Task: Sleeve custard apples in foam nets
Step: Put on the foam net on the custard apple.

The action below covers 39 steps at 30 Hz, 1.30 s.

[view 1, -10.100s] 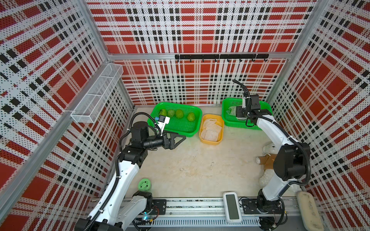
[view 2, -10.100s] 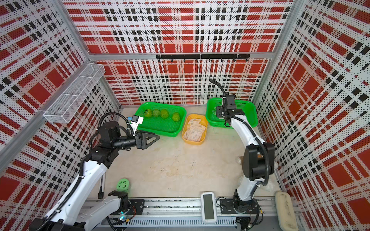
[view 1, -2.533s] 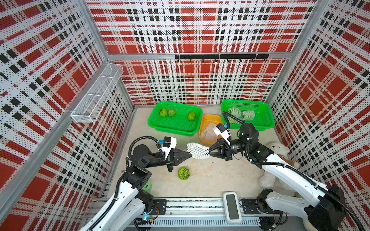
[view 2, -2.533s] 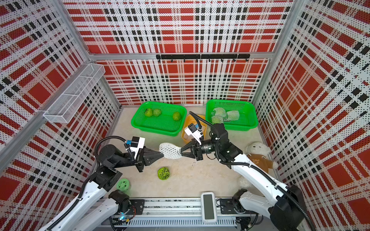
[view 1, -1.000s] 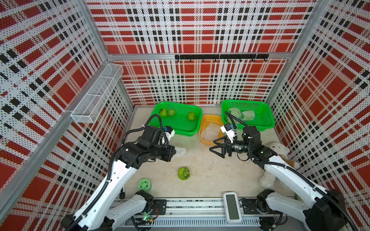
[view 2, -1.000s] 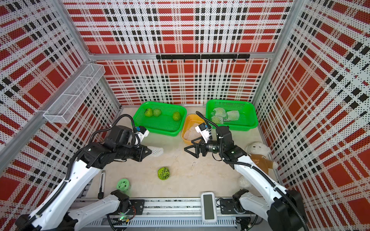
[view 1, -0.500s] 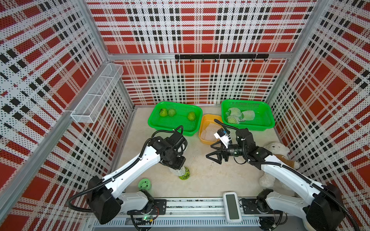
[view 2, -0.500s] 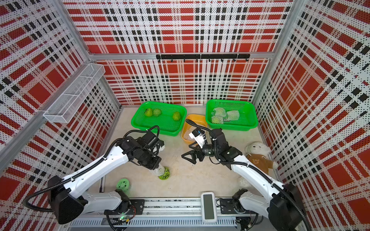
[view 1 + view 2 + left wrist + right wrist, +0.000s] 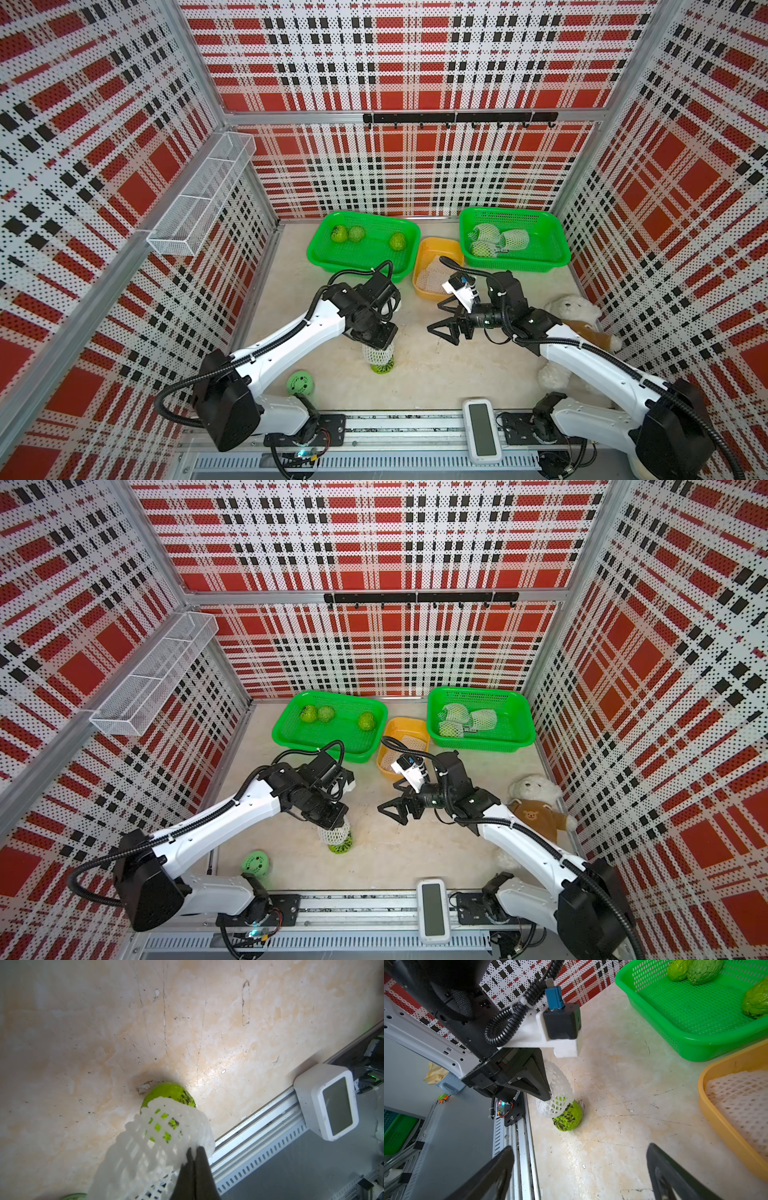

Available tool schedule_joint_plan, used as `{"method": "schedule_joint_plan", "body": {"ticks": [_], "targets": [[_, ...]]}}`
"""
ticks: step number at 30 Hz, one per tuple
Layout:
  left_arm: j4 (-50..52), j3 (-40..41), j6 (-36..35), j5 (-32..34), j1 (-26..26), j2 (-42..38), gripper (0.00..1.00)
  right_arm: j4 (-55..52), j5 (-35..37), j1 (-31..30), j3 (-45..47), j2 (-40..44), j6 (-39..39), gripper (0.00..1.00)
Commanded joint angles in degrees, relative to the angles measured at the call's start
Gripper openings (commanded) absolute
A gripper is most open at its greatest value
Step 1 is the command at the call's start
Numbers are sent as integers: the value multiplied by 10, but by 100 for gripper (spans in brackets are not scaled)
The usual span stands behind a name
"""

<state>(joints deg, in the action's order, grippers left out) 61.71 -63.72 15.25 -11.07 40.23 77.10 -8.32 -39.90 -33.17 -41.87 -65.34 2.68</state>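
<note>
Overhead and wrist views show a two-armed robot working on a pale, scuffed table [image 9: 419,374] walled in red plaid. The left gripper [image 9: 195,1153] points straight down near the front middle of the table. Its jaws are pressed together on one wall of a white foam net [image 9: 158,1142].

The net hangs mouth-down over a dark-speckled custard apple [image 9: 568,1116] resting on the table. Its lower edge drapes the fruit's top and seems to cover only the upper part, leaving the green lower half bare.

The right gripper [image 9: 435,318] hovers nearby to the right. Its jaws are spread wide, hold nothing, and aim toward the fruit.

At the back, a left green basket [image 9: 365,255] holds three bare fruits [image 9: 356,233]. A yellow tub [image 9: 440,241] holds spare nets [image 9: 434,274], and a right green basket [image 9: 540,232] holds three netted fruits [image 9: 486,232].
</note>
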Motion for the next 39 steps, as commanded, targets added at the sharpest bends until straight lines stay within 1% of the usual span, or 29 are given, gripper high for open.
{"method": "schedule_joint_plan", "body": {"ticks": [1, 4, 8, 11, 13, 17, 22, 23, 24, 26, 27, 29, 31, 33, 35, 39], "targets": [[-18, 20, 20, 36, -38, -32, 0, 28, 4, -3, 8, -3, -17, 100], [-34, 38, 21, 0, -60, -47, 0, 30, 8, -3, 12, -1, -17, 100], [-36, 47, 27, -10, -61, -35, 0, 33, 7, -2, 14, -1, -16, 100], [-33, 48, 39, 27, -57, -29, 0, 33, 6, -3, 18, -1, -17, 100], [-33, 49, 52, 69, -50, -32, 0, 32, 9, -3, 21, 1, -17, 100], [-30, 48, 64, 99, -41, -26, 0, 33, 11, -3, 29, 6, -17, 100], [-2, 33, 71, 150, 0, -4, 0, 36, 10, -4, 31, 5, -17, 100], [-7, 34, 69, 145, 6, -5, 0, 36, 8, -5, 31, 3, -17, 100], [-23, 38, 64, 125, 14, -9, 0, 37, 6, -4, 32, 3, -17, 100], [-61, 49, 57, 45, 20, -13, 0, 38, 5, -5, 33, 2, -17, 100], [-75, 52, 58, 22, 27, -12, 0, 40, 6, -5, 34, 1, -16, 100], [-94, 48, 59, 7, 49, -9, 0, 43, 8, -6, 36, 2, -17, 100], [-111, 49, 66, -5, 53, -5, 0, 46, 14, -6, 40, 4, -17, 100], [-122, 59, 72, -11, 45, 2, 0, 46, 21, -6, 41, 4, -17, 100], [-121, 68, 77, 0, 30, 7, 0, 44, 24, -6, 41, 5, -17, 100], [-114, 87, 94, 57, -5, -16, 0, 45, 27, -6, 47, 12, -17, 100]]}}
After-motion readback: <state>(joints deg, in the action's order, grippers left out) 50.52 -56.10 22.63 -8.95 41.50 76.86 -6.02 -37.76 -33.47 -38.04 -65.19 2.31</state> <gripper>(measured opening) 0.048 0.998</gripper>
